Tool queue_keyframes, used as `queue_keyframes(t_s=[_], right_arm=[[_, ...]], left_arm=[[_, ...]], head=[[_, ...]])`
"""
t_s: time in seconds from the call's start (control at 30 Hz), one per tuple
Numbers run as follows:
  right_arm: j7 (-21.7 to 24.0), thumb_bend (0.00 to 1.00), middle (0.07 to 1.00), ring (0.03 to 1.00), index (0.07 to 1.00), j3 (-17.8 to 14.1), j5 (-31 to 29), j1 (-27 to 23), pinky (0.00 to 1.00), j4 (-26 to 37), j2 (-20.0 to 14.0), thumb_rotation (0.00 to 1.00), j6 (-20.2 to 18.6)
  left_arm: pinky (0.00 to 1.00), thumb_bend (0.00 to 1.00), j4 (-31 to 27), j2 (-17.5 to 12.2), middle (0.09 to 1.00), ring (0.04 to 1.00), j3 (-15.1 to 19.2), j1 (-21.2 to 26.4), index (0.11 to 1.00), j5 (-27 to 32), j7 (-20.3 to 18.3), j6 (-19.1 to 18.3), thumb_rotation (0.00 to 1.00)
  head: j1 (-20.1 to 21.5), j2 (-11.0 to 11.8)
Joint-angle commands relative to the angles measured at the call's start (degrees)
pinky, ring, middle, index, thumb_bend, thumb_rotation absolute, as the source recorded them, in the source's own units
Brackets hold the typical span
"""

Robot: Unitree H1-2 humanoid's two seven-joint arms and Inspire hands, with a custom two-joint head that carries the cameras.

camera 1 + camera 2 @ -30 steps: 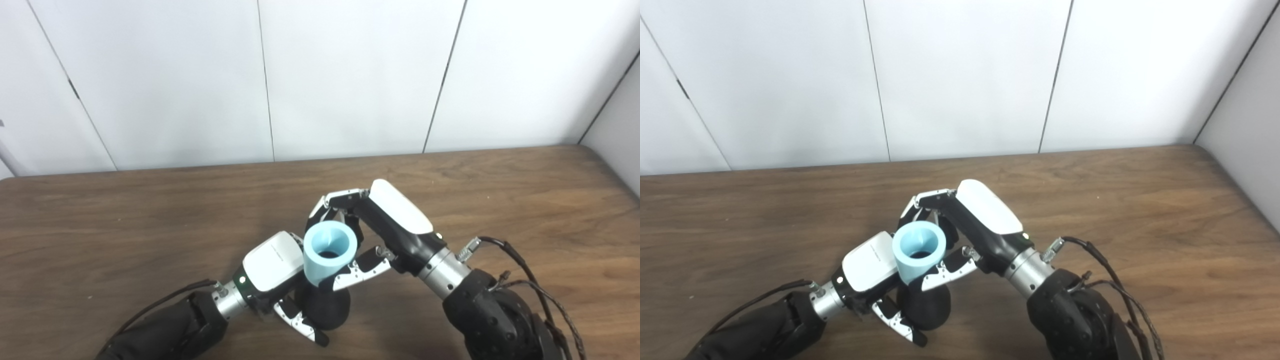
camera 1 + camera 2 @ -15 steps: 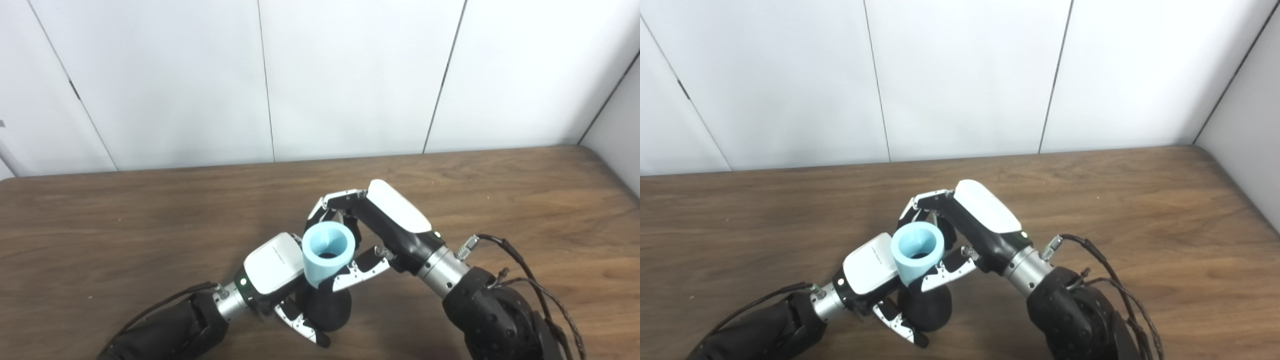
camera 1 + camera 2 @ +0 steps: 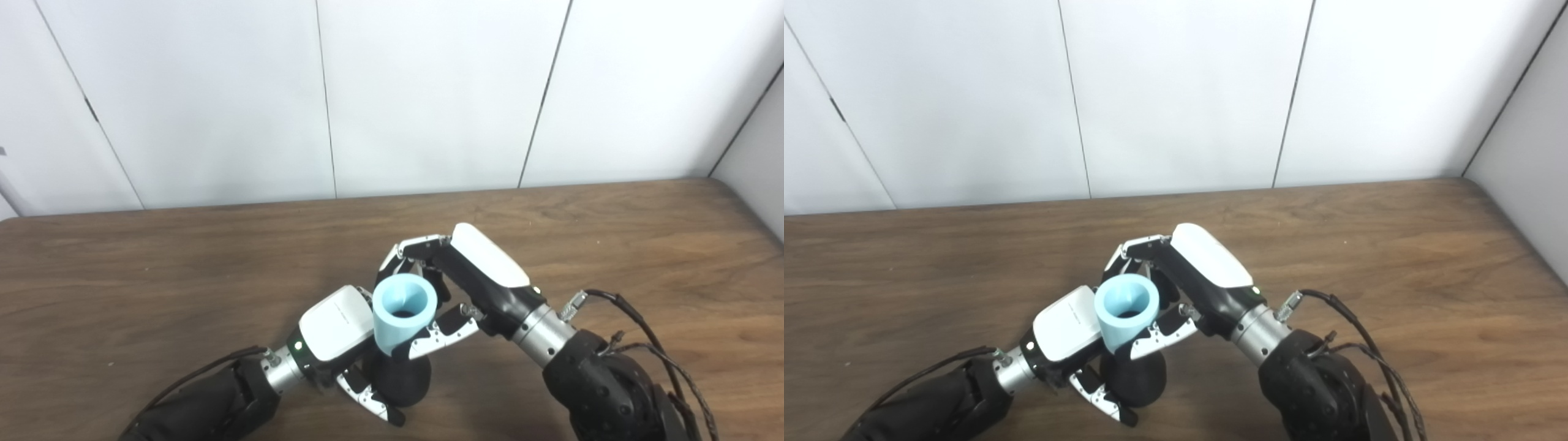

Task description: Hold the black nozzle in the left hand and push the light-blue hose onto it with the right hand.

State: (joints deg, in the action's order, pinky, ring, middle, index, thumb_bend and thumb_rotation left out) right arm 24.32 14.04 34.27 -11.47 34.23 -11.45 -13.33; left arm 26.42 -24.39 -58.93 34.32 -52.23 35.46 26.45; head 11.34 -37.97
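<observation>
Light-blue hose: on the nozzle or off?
On. The light-blue hose stands over the black nozzle, its lower end meeting the nozzle's top. How deep, cannot tell.

A brown wooden table [image 3: 153,263] fills the lower part of the view. Behind it stands a white wall [image 3: 429,92] made of panels with thin dark seams between them, and another white wall [image 3: 756,165] meets it at the right corner.

White-shelled left hand [image 3: 334,321] and right hand [image 3: 484,263], black-and-silver fingers [image 3: 367,401], metal wrists, black forearms, loose black cables
</observation>
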Motion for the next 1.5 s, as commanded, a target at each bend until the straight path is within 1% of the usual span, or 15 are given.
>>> queue_keyframes(t_s=[0.0,0.07,0.13,0.17,0.23,0.4,0.5,0.53,0.7,0.9,1.0,1.1,1.2,1.37,1.47], right_arm=[[-1.2,0.53,0.462,0.271,0.501,-0.7,0.3,-0.2,0.2,0.9,-0.4,0.0,1.1],[-0.4,0.53,0.474,0.354,0.496,-0.8,-0.6,-0.1,0.27,1.5,-0.3,0.0,-0.2],[0.4,0.52,0.551,0.449,0.491,-0.9,-1.2,-0.3,0.35,2.0,-0.3,0.11,-1.2],[0.8,0.84,0.639,0.558,0.626,-0.8,-1.2,-0.4,0.45,2.3,-0.4,0.19,-1.7],[1.6,0.96,0.705,0.644,0.712,-0.7,-1.7,-0.6,0.53,2.7,-0.4,0.24,-2.8],[3.1,1.0,0.886,0.837,0.901,-0.8,-3.0,-0.9,0.73,3.4,-0.4,0.35,-5.5],[3.1,1.0,0.935,0.891,0.952,-1.0,-3.5,-0.9,0.79,3.6,-0.2,0.37,-6.2],[3.0,1.0,0.959,0.914,0.974,-1.1,-3.7,-1.0,0.82,3.7,-0.2,0.39,-6.4],[2.7,1.0,0.997,0.942,1.0,-1.1,-3.4,-1.0,0.84,3.9,-0.2,0.43,-6.4],[2.7,1.0,1.0,0.944,1.0,-1.1,-3.0,-1.0,0.82,4.1,-0.3,0.43,-6.7],[4.0,1.0,1.0,0.986,1.0,-2.1,-5.7,-1.3,0.89,4.5,-0.7,0.41,-8.9],[4.6,1.0,1.0,0.999,1.0,-3.8,-8.0,-1.6,0.94,5.5,-1.9,0.44,-10.4],[4.2,1.0,1.0,1.0,1.0,-5.9,-9.2,-1.5,0.98,6.1,-4.1,0.54,-10.2],[2.2,1.0,1.0,1.0,1.0,-10.3,-12.2,0.1,1.0,4.3,-7.4,0.56,-8.0],[2.5,1.0,1.0,1.0,1.0,-14.0,-17.6,0.7,1.0,3.1,-8.7,0.56,-9.3]], left_arm=[[0.16,0.52,3.4,1.0,0.471,0.197,-5.3,-9.2,0.477,-4.6,-3.5,0.4,0.0],[0.17,0.52,3.8,1.1,0.471,0.199,-5.5,-9.1,0.477,-4.4,-3.4,0.4,0.0],[0.18,0.52,4.1,1.1,0.472,0.214,-5.8,-8.9,0.478,-4.7,-2.9,0.4,0.0],[0.18,0.52,4.3,1.2,0.472,0.212,-5.8,-8.9,0.478,-5.0,-2.6,0.4,0.0],[0.17,0.52,4.2,1.2,0.472,0.21,-5.7,-8.9,0.478,-4.9,-2.6,0.4,0.0],[0.18,0.52,4.2,1.3,0.454,0.212,-5.7,-9.0,0.482,-4.4,-3.0,0.4,0.0],[0.18,0.52,4.2,1.3,0.396,0.221,-5.6,-9.0,0.496,-4.6,-3.2,0.4,0.0],[0.18,0.52,4.1,1.3,0.447,0.215,-5.3,-9.1,0.484,-4.8,-3.4,0.4,0.0],[0.17,0.52,3.8,1.2,0.471,0.209,-5.3,-9.1,0.478,-4.4,-3.8,0.4,0.0],[0.18,0.51,3.9,1.2,0.387,0.222,-5.4,-9.1,0.498,-4.1,-4.3,0.5,0.0],[0.18,0.51,4.1,1.3,0.384,0.215,-5.5,-9.0,0.496,-4.1,-3.6,0.5,0.0],[0.18,0.51,4.2,1.4,0.385,0.214,-5.4,-9.0,0.496,-4.4,-3.8,0.4,0.0],[0.17,0.51,4.9,1.7,0.384,0.204,-5.6,-9.0,0.491,-4.1,-3.3,0.5,0.0],[0.17,0.51,5.1,1.9,0.384,0.206,-5.3,-8.9,0.495,-5.0,-3.4,0.4,0.0],[0.17,0.52,5.2,1.9,0.462,0.203,-5.2,-8.8,0.479,-5.4,-3.6,0.5,0.0]], head=[[0.0,0.0],[-0.1,-0.1],[-0.1,-0.1],[-0.1,-0.1],[-0.1,-0.1],[-0.1,0.0],[-0.1,0.0],[-0.1,0.0],[-0.1,0.1],[-0.1,0.1],[0.0,0.1],[0.1,0.1],[0.2,0.2],[0.4,0.3],[0.5,0.3]])
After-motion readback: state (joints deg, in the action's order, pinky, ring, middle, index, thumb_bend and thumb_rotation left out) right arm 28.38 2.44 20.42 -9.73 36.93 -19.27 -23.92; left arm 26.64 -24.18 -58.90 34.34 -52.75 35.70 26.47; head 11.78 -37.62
